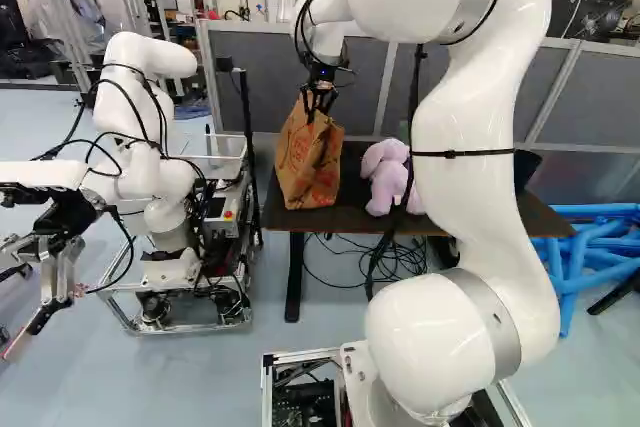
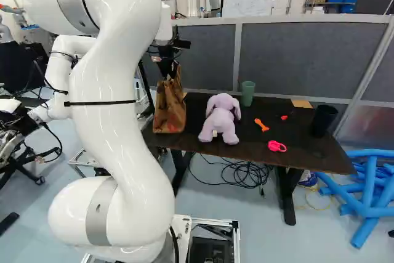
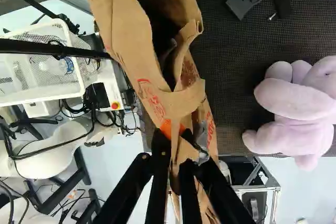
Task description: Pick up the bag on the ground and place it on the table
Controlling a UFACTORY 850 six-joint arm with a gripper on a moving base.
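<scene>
Dark tabletop (image 2: 252,143) is seen under a brown paper bag (image 1: 310,162), which is held upright at the end nearest another robot (image 1: 150,167). Its crumpled top is pinched between the two fingers of the black gripper (image 3: 174,156); whether its bottom is fully borne by the tabletop cannot be told. Placing is judged nearly done. If room is wanted from the edge, the bag should be eased slightly inward, then lowered straight down until its whole bottom is supported and no weight is carried by the grip. Only then should the fingers be parted, slowly, and lifted straight up, since folded paper could be snagged and the bag toppled. Beside the bag, a lilac plush toy (image 2: 220,118) should be left unpushed; farther along, a green cup (image 2: 247,93) and a pink item (image 2: 277,146) are set out, backed by a grey partition (image 2: 308,60)
</scene>
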